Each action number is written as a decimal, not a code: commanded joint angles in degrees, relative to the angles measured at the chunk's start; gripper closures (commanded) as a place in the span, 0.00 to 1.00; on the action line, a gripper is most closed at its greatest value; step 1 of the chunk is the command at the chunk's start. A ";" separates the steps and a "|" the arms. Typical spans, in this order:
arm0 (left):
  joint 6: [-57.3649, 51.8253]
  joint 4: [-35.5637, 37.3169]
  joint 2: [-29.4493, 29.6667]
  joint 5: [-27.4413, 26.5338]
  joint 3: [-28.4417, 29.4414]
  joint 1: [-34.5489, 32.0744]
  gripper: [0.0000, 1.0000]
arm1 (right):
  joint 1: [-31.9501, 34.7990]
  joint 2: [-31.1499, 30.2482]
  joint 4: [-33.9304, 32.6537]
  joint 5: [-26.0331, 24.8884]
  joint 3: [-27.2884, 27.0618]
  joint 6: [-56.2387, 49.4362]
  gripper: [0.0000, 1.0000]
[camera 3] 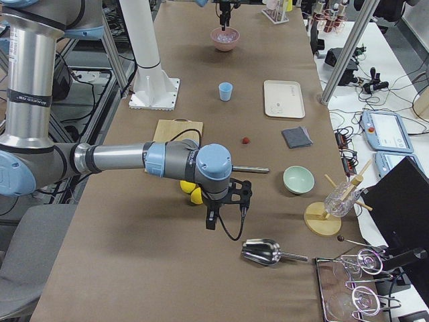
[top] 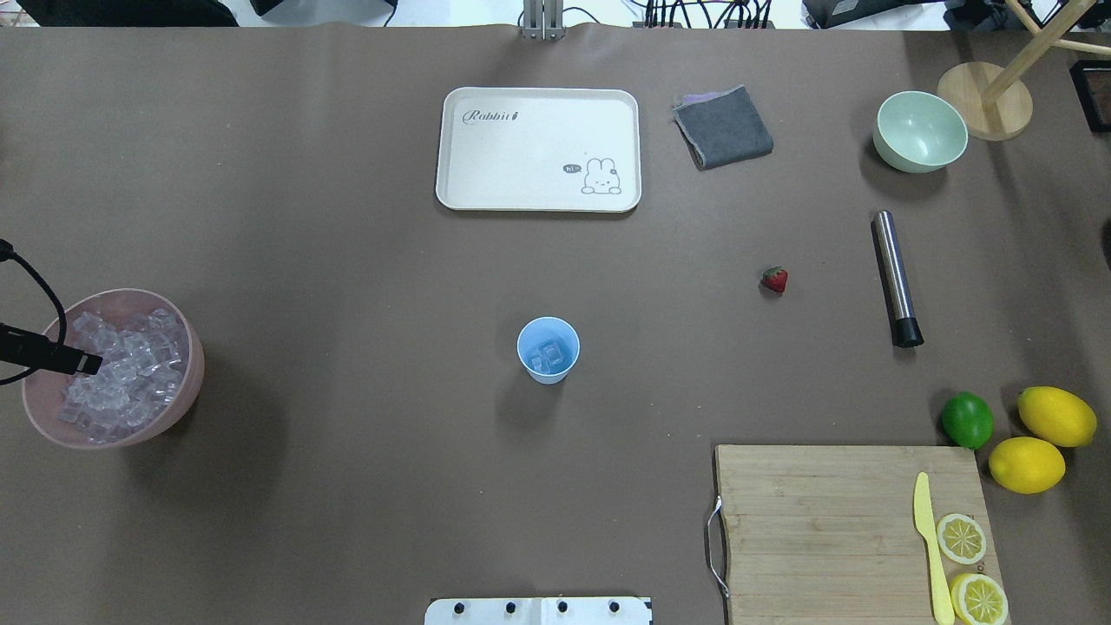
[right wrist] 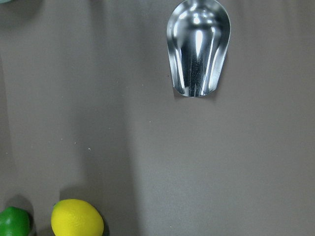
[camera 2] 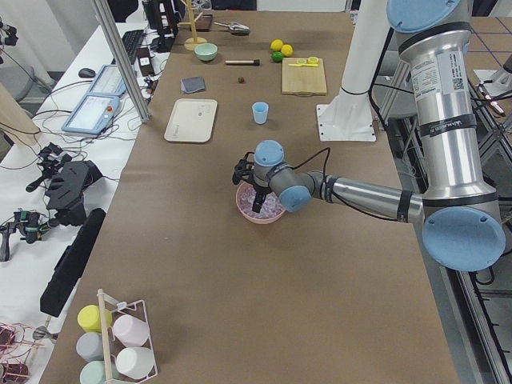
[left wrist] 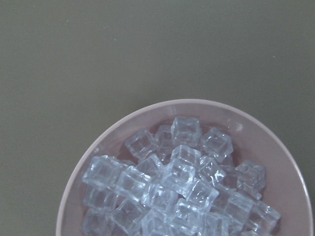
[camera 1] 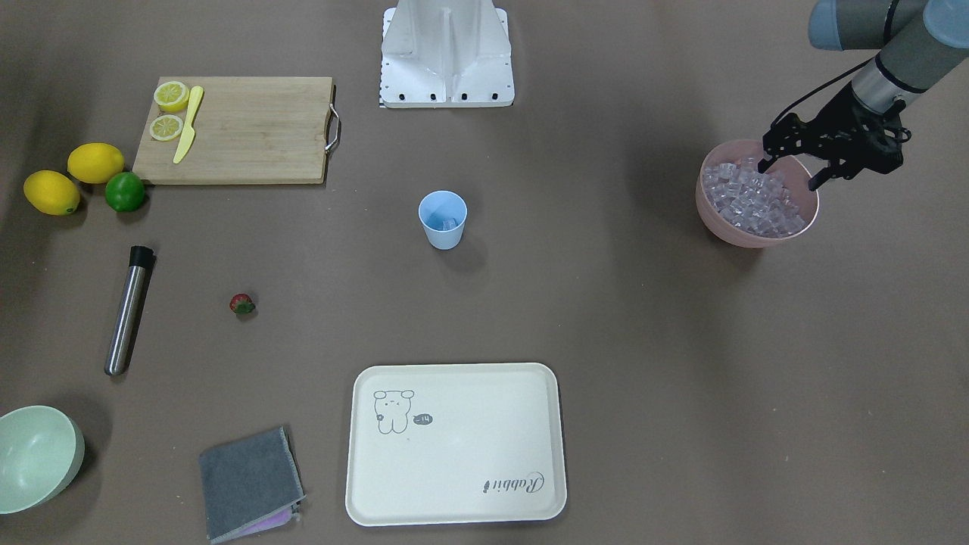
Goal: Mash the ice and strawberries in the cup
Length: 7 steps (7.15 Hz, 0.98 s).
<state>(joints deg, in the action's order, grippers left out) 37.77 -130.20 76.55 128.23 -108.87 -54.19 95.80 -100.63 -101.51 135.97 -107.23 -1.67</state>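
The counter (camera 1: 606, 341) was plain brown. The cup (camera 1: 442, 219) was light blue. The ice (left wrist: 177, 187) was clear with a faint bluish-white tint, heaped in a pink bowl (left wrist: 285, 162). The strawberry (camera 1: 241, 303) was red with green leaves. The tray (camera 1: 469, 446) was cream, printed with a grey rabbit outline and "Rabbit" lettering. The cutting board (camera 1: 250, 129) showed pale wood grain. The knife (camera 1: 187, 129), the lemon slices (camera 1: 171, 96) and the lemons (camera 1: 95, 162) were yellow, and the lime (camera 1: 125, 191) was bright green. A second bowl (camera 1: 34, 454) was pale green. The cloth (camera 1: 246, 481) was grey with a purple edge. The rod (camera 1: 125, 318) was steel with a black end, and the scoop (right wrist: 198, 49) was shiny silver. The left gripper (camera 1: 789, 176) had black fingers.
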 commanded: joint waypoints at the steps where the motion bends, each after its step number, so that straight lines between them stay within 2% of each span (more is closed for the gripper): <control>1: 0.20 -3.21 -0.61 0.00 0.68 0.04 0.09 | 0.00 0.09 0.00 0.00 0.01 0.00 0.00; 2: 0.28 -3.57 -0.53 0.09 0.68 0.48 0.18 | 0.00 0.09 0.00 0.00 -0.08 0.00 0.00; 4: -0.42 -7.06 0.09 -0.34 1.64 2.23 0.21 | 0.00 0.09 0.00 0.00 -0.08 0.00 0.00; 5: -0.33 -8.91 0.17 -0.52 2.60 3.72 0.27 | -0.08 0.17 0.00 0.00 -0.08 0.00 0.00; 7: -0.32 -10.78 -0.35 0.00 4.89 3.74 0.30 | 0.00 0.09 0.00 0.00 -0.17 0.00 0.00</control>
<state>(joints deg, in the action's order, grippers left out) 37.85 -140.01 76.47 127.93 -105.06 -50.66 95.78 -100.49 -101.51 135.97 -107.34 -1.67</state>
